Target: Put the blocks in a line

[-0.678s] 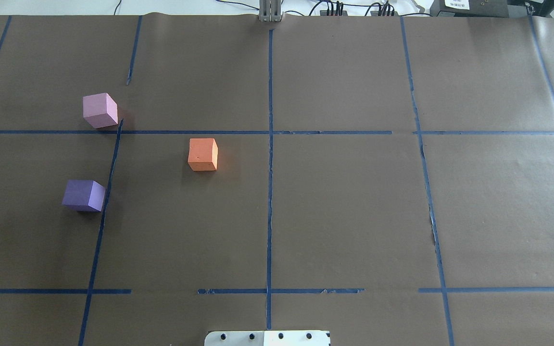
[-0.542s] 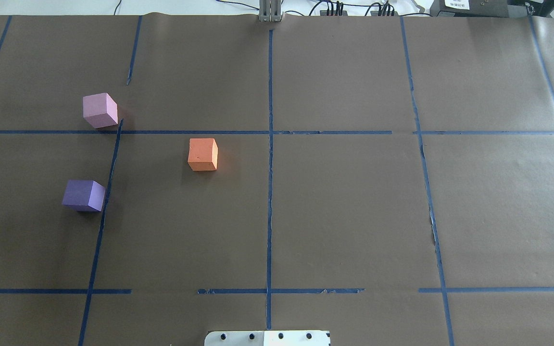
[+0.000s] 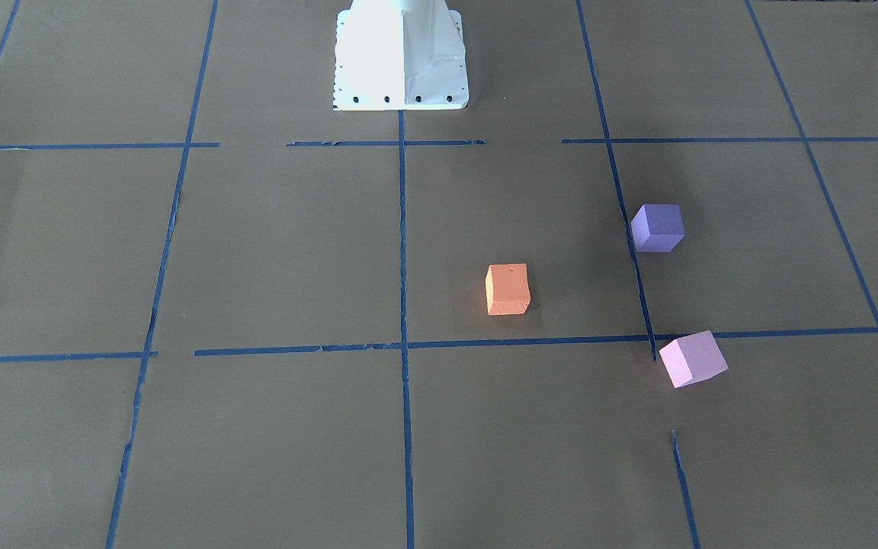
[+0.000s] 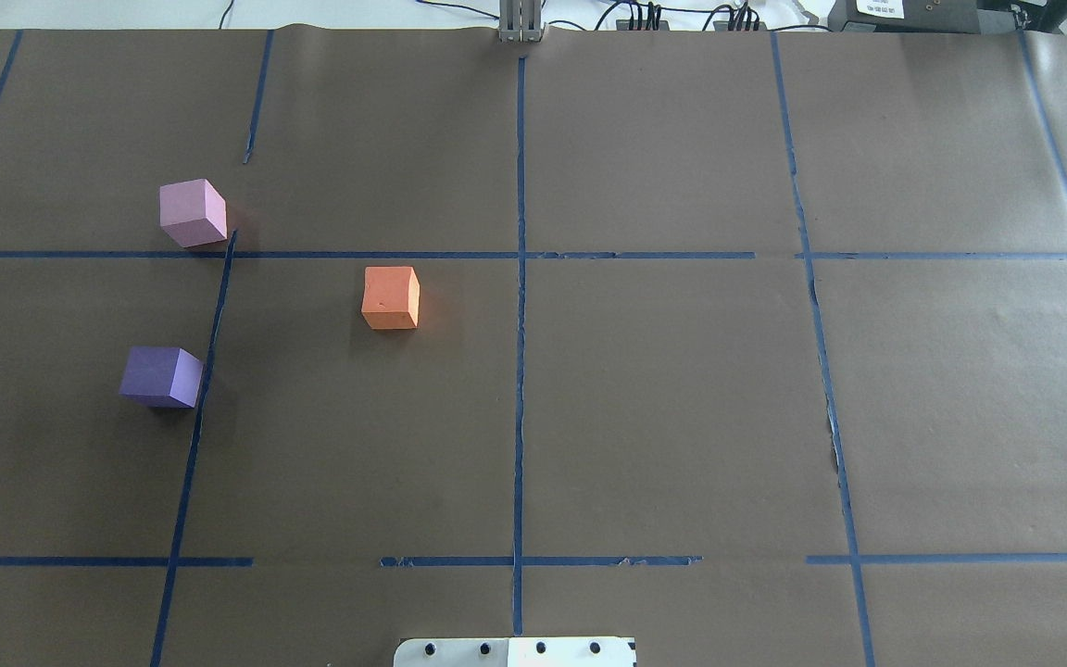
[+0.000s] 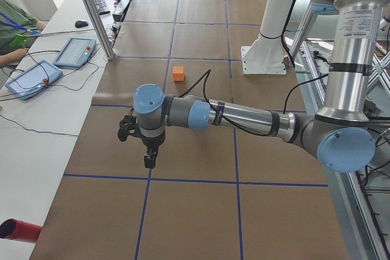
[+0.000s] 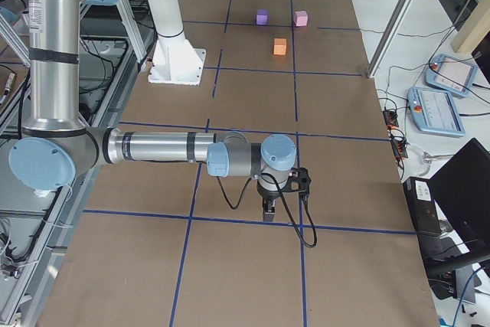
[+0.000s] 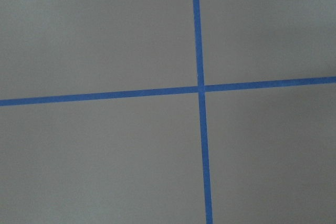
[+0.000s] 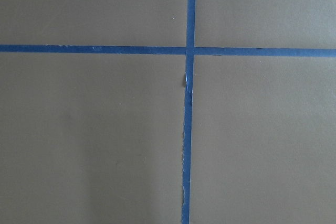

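Three cubes sit apart on the brown paper, on my left half. The orange block (image 4: 391,297) (image 3: 507,289) is nearest the centre line. The dark purple block (image 4: 161,376) (image 3: 658,227) is nearer my base. The pale pink block (image 4: 192,212) (image 3: 692,358) is farther out. The left gripper (image 5: 149,161) shows only in the exterior left view, pointing down over bare paper far from the blocks. The right gripper (image 6: 268,210) shows only in the exterior right view, also pointing down far from them. I cannot tell whether either is open. Both wrist views show only tape crossings.
Blue tape lines (image 4: 520,278) form a grid on the paper. The white robot base (image 3: 401,53) stands at the table's near edge. Tablets (image 5: 33,79) and cables lie on the side bench beside an aluminium post (image 5: 91,10). An operator's arm (image 5: 12,35) shows there.
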Motion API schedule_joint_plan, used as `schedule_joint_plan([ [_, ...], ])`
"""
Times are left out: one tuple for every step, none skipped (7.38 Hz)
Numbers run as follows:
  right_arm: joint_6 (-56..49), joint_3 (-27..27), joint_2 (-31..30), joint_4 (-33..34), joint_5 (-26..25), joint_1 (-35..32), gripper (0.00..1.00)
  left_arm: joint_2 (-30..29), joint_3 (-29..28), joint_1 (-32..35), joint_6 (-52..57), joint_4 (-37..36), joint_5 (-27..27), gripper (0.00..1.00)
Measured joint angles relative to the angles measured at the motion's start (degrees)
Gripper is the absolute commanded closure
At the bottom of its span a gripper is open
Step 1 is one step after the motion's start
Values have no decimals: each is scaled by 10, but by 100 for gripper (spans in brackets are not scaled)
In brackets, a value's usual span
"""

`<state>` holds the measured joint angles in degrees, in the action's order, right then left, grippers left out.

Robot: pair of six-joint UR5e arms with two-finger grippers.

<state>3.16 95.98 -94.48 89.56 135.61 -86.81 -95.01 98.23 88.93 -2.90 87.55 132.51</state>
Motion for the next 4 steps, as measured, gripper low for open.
schedule_joint_plan([
  [0, 0, 0, 0, 0, 0, 0, -24, 21, -33, -49, -1, -1, 0],
  [0, 0, 0, 0, 0, 0, 0, -53, 39, -74, -102, -2, -2, 0],
  [0, 0, 0, 0, 0, 0, 0, -85, 54, -120, -162, -2, -2, 0],
  [0, 0, 0, 0, 0, 0, 0, -115, 65, -165, -220, -3, -3, 0],
])
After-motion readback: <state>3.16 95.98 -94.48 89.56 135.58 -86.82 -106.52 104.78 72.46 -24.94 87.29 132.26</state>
